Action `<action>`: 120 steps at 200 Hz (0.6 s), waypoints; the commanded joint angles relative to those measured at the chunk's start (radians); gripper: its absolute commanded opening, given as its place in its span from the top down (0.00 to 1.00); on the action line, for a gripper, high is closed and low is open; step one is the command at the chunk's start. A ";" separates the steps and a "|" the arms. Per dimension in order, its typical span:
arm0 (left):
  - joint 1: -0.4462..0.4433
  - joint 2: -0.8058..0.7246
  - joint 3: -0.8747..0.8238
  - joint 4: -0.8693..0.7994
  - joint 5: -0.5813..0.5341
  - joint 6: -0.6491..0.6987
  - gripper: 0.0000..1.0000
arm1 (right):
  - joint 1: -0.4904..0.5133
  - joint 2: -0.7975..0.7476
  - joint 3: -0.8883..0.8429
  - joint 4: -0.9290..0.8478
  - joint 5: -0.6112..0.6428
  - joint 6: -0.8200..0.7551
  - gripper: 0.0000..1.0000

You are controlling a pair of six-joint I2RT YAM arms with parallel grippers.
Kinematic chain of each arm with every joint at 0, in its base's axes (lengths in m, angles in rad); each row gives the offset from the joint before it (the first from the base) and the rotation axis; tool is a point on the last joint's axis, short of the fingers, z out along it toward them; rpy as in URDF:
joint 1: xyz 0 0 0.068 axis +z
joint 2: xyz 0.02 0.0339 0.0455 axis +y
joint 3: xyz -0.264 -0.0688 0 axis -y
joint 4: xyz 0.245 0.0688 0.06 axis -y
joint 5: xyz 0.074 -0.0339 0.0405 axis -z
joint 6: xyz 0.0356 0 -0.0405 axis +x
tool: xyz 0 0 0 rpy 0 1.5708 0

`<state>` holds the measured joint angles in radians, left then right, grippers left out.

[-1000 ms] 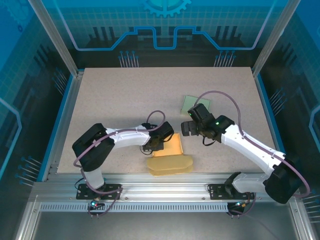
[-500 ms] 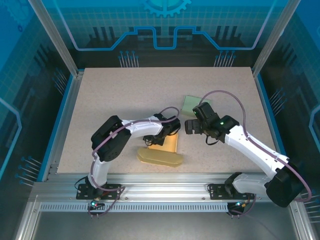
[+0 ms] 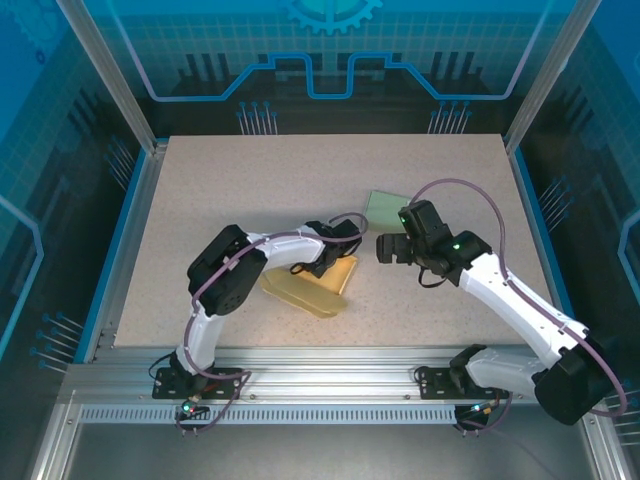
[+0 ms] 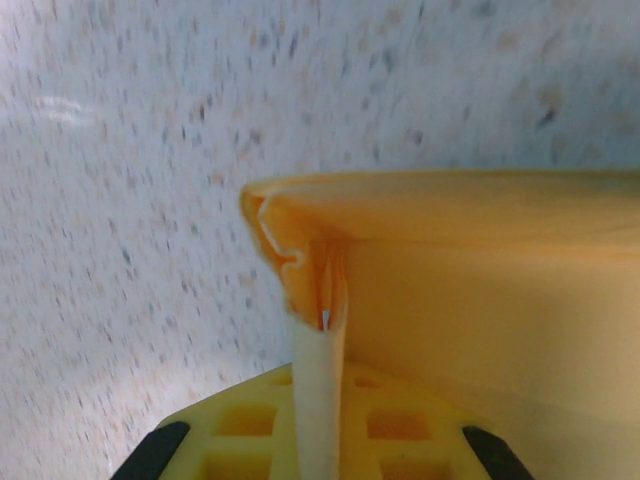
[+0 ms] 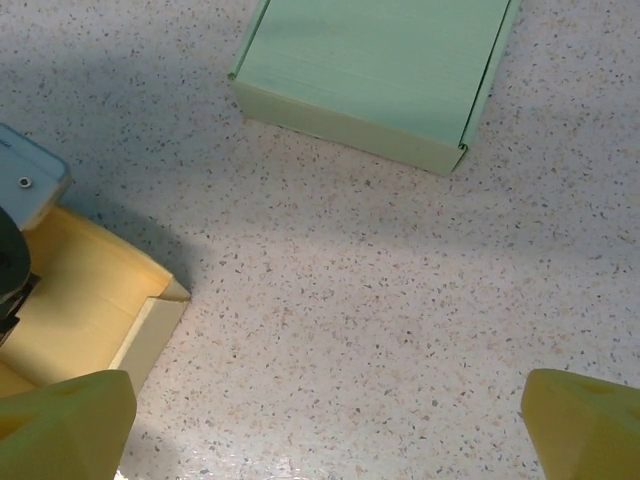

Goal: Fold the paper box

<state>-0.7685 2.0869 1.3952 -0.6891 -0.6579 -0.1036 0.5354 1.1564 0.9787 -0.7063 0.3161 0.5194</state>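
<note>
Yellow, part-folded paper box (image 3: 305,292) lies front-centre on speckled table (image 3: 240,190); left gripper (image 3: 328,264) jaws pinch one raised flap edge; right gripper (image 3: 384,247) jaws spread, above table, near closed pale-green carton (image 5: 375,70).

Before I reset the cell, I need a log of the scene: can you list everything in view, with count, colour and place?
yellow paper box: one, yellow, part-folded, towards the near middle of the table.
green box: one, pale green, folded shut, beyond and right of the yellow one, apart from it.
table: one, speckled beige, under both boxes.
aluminium frame: one, silver, along the table's near edge.
left arm: one, white and black, reaching right; jaws shut on the yellow paper box's edge.
right arm: one, white and black, reaching left; jaws open over bare table between the boxes.
</note>
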 commanded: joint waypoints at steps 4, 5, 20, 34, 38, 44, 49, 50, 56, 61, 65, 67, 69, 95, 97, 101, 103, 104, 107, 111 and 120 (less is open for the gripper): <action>0.013 0.001 -0.040 0.205 0.024 0.263 0.94 | -0.009 -0.013 -0.011 -0.010 -0.035 0.000 0.00; 0.014 0.000 -0.040 0.209 0.025 0.272 0.94 | -0.009 -0.012 -0.011 -0.012 -0.035 0.000 0.00; 0.012 -0.014 -0.027 0.248 0.066 0.384 0.91 | -0.010 -0.018 -0.009 -0.020 -0.033 0.006 0.00; 0.009 -0.033 -0.046 0.322 0.117 0.487 0.89 | -0.011 -0.029 -0.011 -0.023 -0.028 0.011 0.00; 0.009 -0.037 -0.051 0.340 0.135 0.511 0.89 | -0.011 -0.033 -0.012 -0.022 -0.028 0.011 0.00; 0.009 -0.039 -0.055 0.365 0.155 0.542 0.87 | -0.012 -0.037 -0.014 -0.022 -0.029 0.011 0.00; 0.008 -0.040 -0.059 0.385 0.176 0.568 0.85 | -0.014 -0.040 -0.013 -0.022 -0.032 0.011 0.00; 0.009 -0.040 -0.060 0.388 0.181 0.574 0.84 | -0.014 -0.041 -0.013 -0.023 -0.032 0.011 0.00; 0.009 -0.041 -0.066 0.408 0.210 0.608 0.82 | -0.016 -0.044 -0.012 -0.023 -0.037 0.011 0.00; 0.009 -0.040 -0.071 0.433 0.229 0.636 0.80 | -0.016 -0.044 -0.012 -0.023 -0.041 0.011 0.00; 0.009 -0.038 -0.074 0.452 0.239 0.656 0.79 | -0.016 -0.044 -0.011 -0.024 -0.043 0.011 0.00; 0.009 -0.036 -0.075 0.460 0.242 0.664 0.77 | -0.016 -0.044 -0.011 -0.025 -0.044 0.011 0.00; 0.009 -0.034 -0.075 0.468 0.244 0.673 0.76 | -0.017 -0.044 -0.011 -0.025 -0.046 0.011 0.00; 0.016 0.003 -0.016 0.475 0.269 0.736 0.51 | -0.018 -0.044 -0.004 -0.035 -0.050 0.016 0.00; 0.017 0.007 -0.007 0.469 0.271 0.736 0.49 | -0.018 -0.044 -0.004 -0.035 -0.051 0.016 0.00; 0.018 0.013 0.013 0.457 0.275 0.737 0.45 | -0.018 -0.044 -0.005 -0.035 -0.050 0.016 0.00; 0.019 0.018 0.021 0.452 0.275 0.738 0.43 | -0.018 -0.044 -0.006 -0.036 -0.051 0.017 0.00; 0.019 0.020 0.024 0.449 0.275 0.738 0.42 | -0.018 -0.044 -0.006 -0.037 -0.051 0.017 0.00; 0.020 0.026 0.035 0.444 0.276 0.740 0.41 | -0.020 -0.045 -0.006 -0.036 -0.049 0.017 0.00; 0.020 0.032 0.050 0.435 0.277 0.745 0.39 | -0.020 -0.046 -0.006 -0.036 -0.049 0.019 0.00; 0.020 0.043 0.083 0.413 0.275 0.750 0.35 | -0.021 -0.049 -0.008 -0.039 -0.047 0.021 0.00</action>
<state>-0.7467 2.0804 1.3937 -0.2501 -0.4450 0.5652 0.5266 1.1229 0.9787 -0.7273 0.2821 0.5240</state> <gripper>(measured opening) 0.604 0.999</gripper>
